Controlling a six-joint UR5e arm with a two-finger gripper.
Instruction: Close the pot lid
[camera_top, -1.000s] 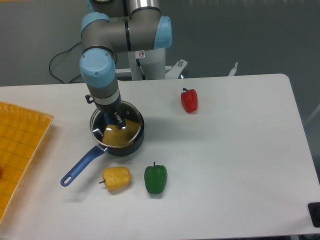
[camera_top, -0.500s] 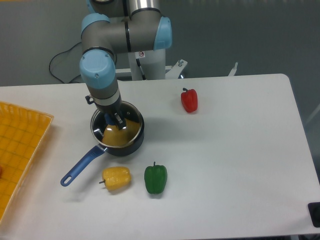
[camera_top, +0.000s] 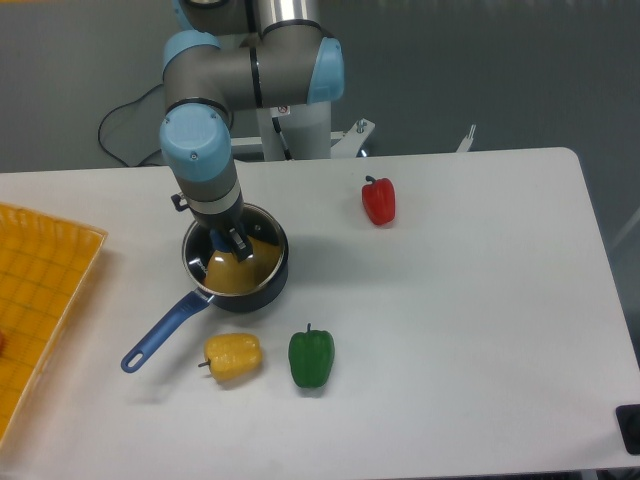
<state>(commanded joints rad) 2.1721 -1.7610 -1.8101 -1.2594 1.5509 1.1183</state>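
Glass rimmed in silver, the lid (camera_top: 238, 262) sits on the pot (camera_top: 237, 275) at the left-centre of the white table (camera_top: 470, 330), its edge matching the pot's mouth closely enough to suggest it is seated or very nearly so. The gripper (camera_top: 229, 241) points straight down over the lid's centre, where the blue knob should be; the fingers (camera_top: 242, 247) hide most of that knob, and whether they clench it or have let go cannot be told from this view. The vertical approach makes sense: holding the lid by its middle lets it drop level onto the rim.

The pot's blue handle (camera_top: 160, 331) runs out toward the near left, away from the arm (camera_top: 205, 160), so it does not obstruct the descent. A yellow pepper (camera_top: 234, 356) and a green pepper (camera_top: 311, 357) lie near the pot on the camera side, the yellow one just beside the handle but apart from it. A red pepper (camera_top: 378, 200) stands well apart to the right. A yellow mesh tray (camera_top: 40, 290) sits at the left edge.

By the look of it the task is close to finished; what is left, in all likelihood, is releasing the knob and lifting clear without dragging the lid askew.
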